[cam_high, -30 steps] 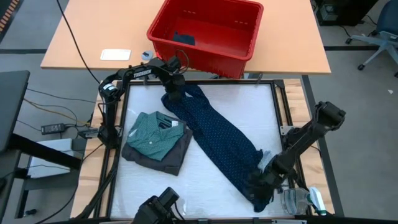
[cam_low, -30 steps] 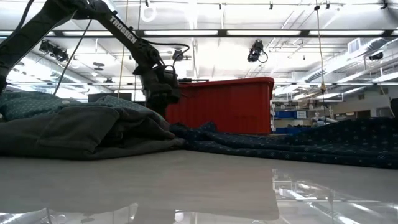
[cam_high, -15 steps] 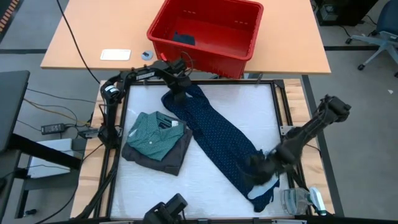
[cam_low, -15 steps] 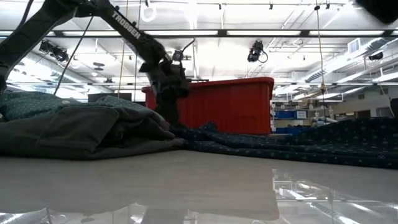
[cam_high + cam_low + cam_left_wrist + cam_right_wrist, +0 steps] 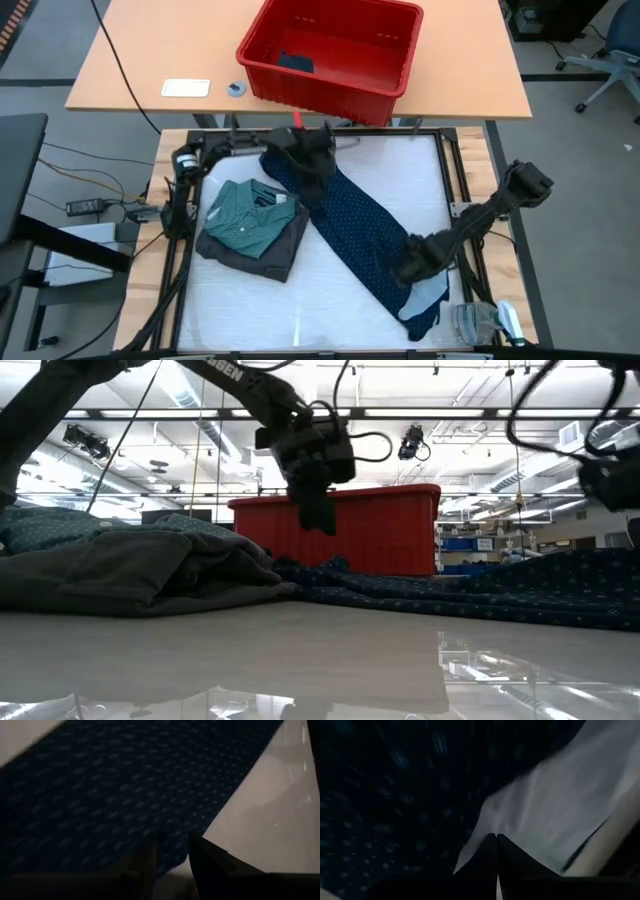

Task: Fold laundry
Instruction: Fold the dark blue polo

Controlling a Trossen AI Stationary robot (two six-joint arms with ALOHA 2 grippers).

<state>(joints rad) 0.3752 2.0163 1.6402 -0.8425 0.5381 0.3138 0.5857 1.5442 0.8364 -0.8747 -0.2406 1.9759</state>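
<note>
No clear writing readable. Navy dotted piece (image 5: 362,226) lies as a long strip diagonally across the table (image 5: 300,300). Left gripper (image 5: 316,172) over its far end, fingers slightly parted, grasp unclear. Right gripper (image 5: 409,268) clenched at its near end, pale inside (image 5: 560,815) showing.
</note>
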